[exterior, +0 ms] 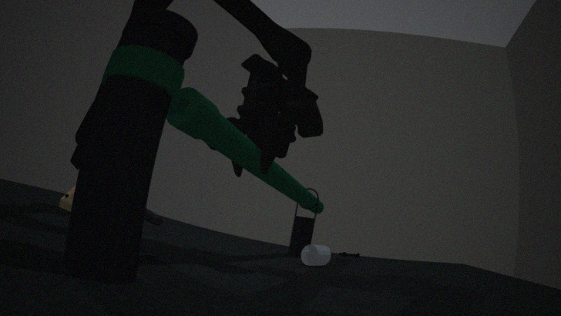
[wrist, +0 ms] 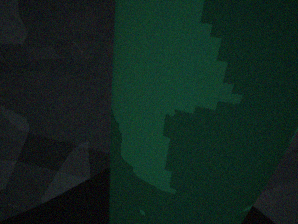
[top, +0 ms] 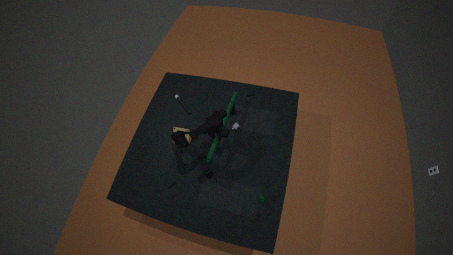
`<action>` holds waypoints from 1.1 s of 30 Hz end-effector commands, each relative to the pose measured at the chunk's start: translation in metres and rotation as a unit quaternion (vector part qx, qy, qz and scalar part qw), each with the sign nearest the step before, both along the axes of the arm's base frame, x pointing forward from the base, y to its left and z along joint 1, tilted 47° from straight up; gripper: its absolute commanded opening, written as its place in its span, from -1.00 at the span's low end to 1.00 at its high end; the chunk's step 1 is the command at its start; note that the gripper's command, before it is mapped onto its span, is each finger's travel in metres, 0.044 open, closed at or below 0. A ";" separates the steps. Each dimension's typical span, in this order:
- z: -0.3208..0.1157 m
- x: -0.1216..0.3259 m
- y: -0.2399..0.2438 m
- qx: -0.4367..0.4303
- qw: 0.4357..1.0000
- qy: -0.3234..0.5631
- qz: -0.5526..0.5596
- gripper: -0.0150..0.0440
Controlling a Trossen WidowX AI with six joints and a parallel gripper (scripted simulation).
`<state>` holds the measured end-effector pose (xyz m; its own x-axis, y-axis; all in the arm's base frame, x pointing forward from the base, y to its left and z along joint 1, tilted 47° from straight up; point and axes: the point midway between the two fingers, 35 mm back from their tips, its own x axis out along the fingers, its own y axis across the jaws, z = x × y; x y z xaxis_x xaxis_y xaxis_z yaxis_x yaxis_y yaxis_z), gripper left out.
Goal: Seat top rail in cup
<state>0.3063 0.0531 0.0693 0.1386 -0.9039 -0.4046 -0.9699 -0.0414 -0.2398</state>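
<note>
The green rail [top: 229,109] [exterior: 286,178] [wrist: 150,75] slants through the wire loop [exterior: 317,194] on the thin post [exterior: 302,235]. Its near end meets the green rail-end cup [exterior: 192,112]; the cup hides that end, so I cannot tell how deep it sits. The cup hangs beside the green brace band [exterior: 142,65], which is up just below the black cap [exterior: 166,33] of the big post [exterior: 113,176]. My gripper [exterior: 251,164] is shut on the rail between cup and loop, one finger on each side. The wrist view is mostly filled by green, with dark finger parts at the lower corners.
A white cylinder [top: 235,126] [exterior: 320,255] lies near the thin post. A dark stick with a white end [top: 183,106], a small green piece [top: 261,198] and small dark pieces [top: 250,95] [top: 172,185] lie on the dark mat [top: 142,177]. A tan plate [top: 180,129] is by the arm's base.
</note>
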 end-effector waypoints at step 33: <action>0.000 0.000 0.000 0.000 1.000 0.000 0.000 -0.49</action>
